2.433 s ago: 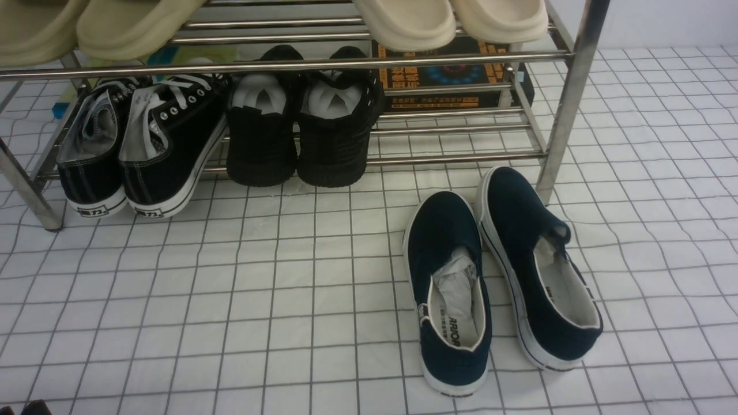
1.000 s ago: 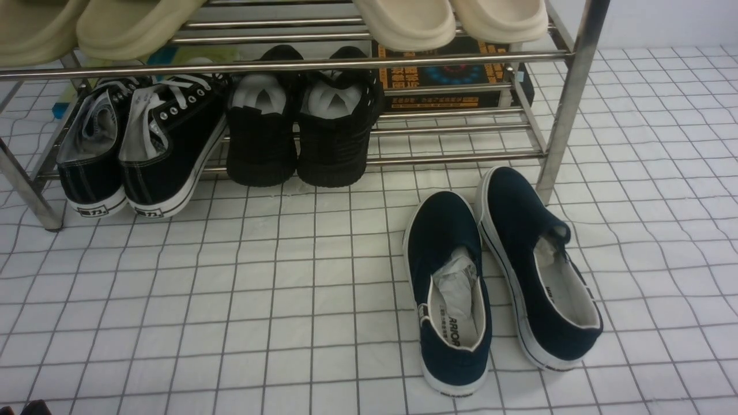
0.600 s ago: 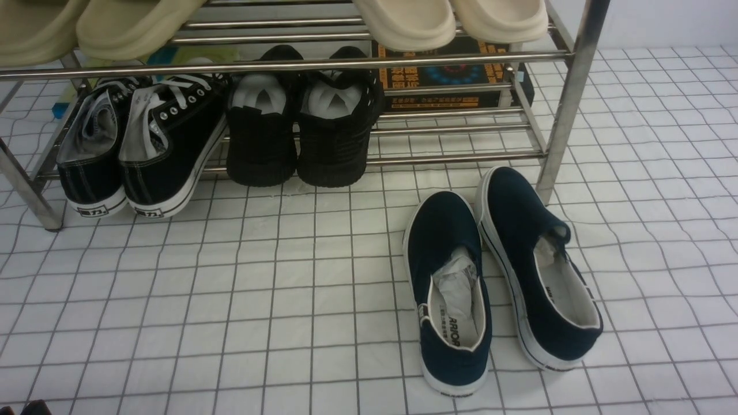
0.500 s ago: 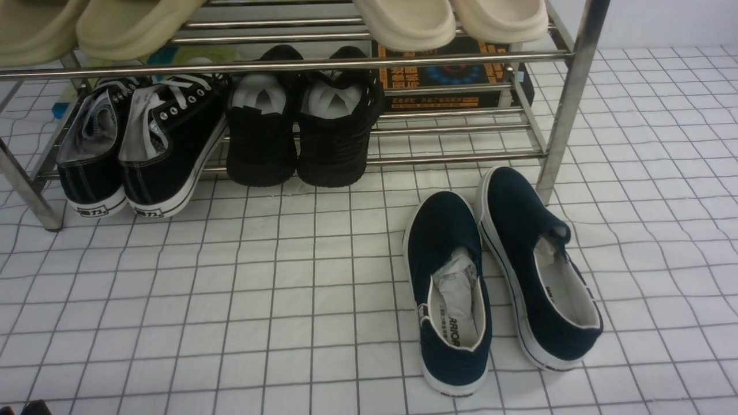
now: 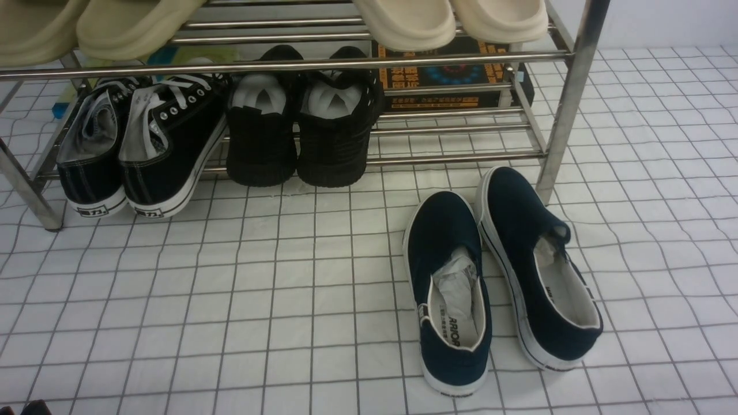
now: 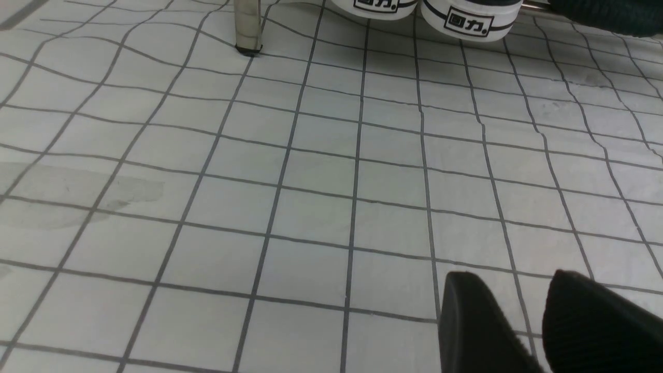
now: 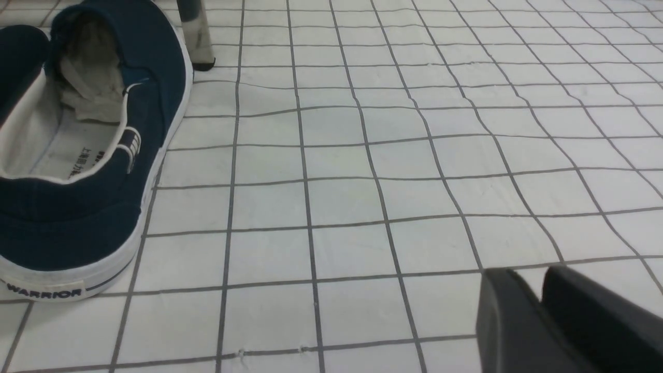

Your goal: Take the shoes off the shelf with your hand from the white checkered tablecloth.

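Note:
The two navy shoes (image 5: 441,230) lie side by side on the white checkered tablecloth (image 5: 259,288), toes toward the shelf (image 5: 568,104) and just in front of its right leg. Nothing touches them. In the right wrist view one shoe (image 7: 77,228) shows its "WARRIOR" heel, well off to the side of my right gripper (image 7: 524,269). That gripper's fingers stand barely apart with only cloth behind the gap. My left gripper (image 6: 513,274) hovers low over bare cloth, its fingers slightly apart and empty. Only the left gripper's fingertips show in the front view, in the bottom left corner.
On the shelf's lower tier sit black lace-up sneakers (image 5: 167,150) and all-black high-tops (image 5: 300,144), with a dark printed box (image 5: 450,80) behind. Beige slippers (image 5: 403,23) rest on the upper tier. A chrome leg (image 6: 247,23) stands ahead of the left gripper.

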